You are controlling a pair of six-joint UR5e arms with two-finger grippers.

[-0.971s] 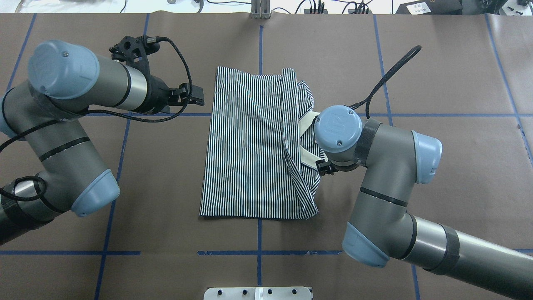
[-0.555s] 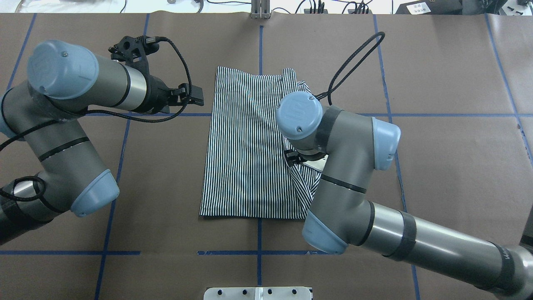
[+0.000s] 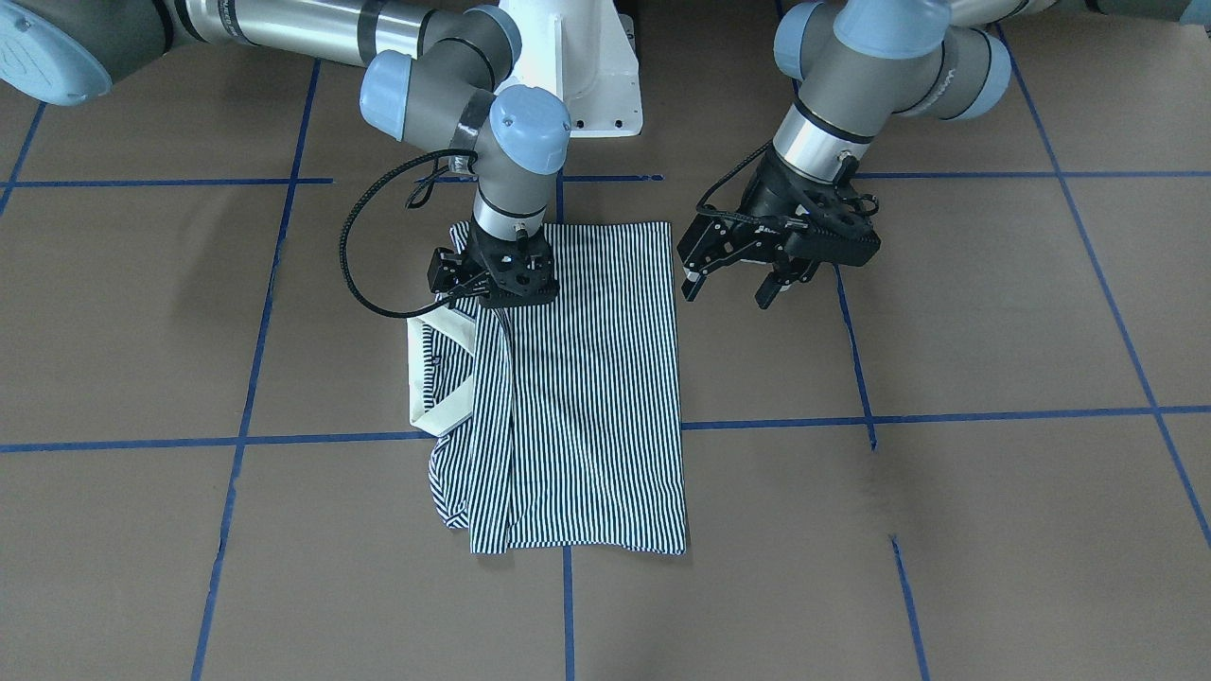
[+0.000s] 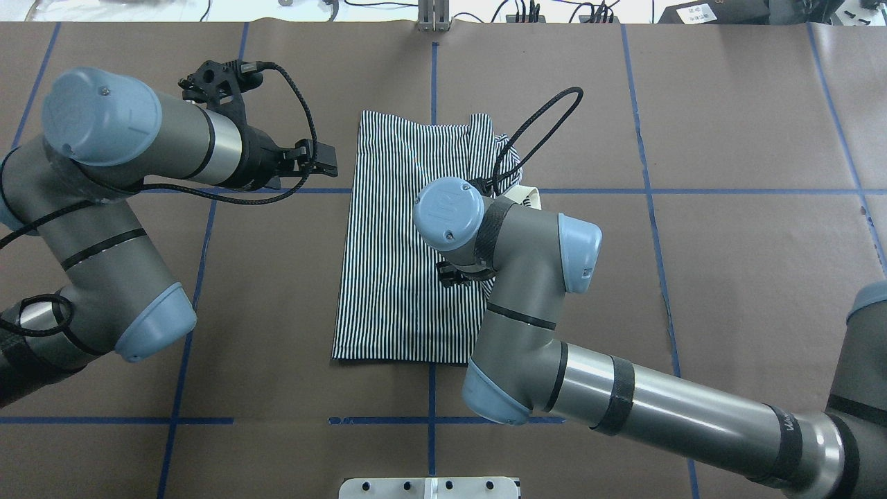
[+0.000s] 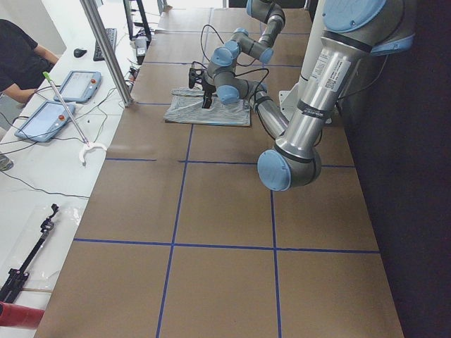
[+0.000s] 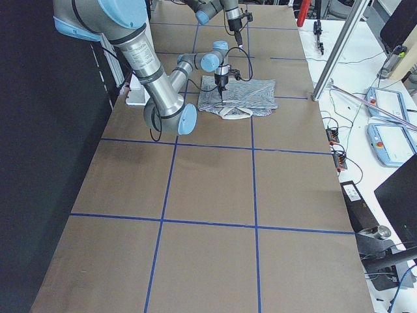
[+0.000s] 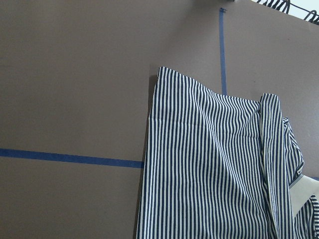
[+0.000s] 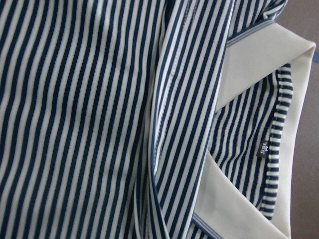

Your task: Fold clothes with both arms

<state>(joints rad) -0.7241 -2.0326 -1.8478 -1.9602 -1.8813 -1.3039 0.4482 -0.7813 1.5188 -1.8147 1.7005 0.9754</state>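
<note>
The shirt (image 3: 577,397) is lying folded lengthwise on the table (image 3: 946,530), its cream collar (image 3: 430,378) showing at one side. The right gripper (image 3: 499,295) is pointing down onto the shirt beside the collar; whether its jaws are together, I cannot tell. The left gripper (image 3: 733,284) is hanging just beside the shirt's edge, jaws apart and holding nothing.

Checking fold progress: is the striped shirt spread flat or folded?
Partly folded: the shirt forms a narrow rectangle, one side doubled over, cream collar poking out beside the fold.
</note>
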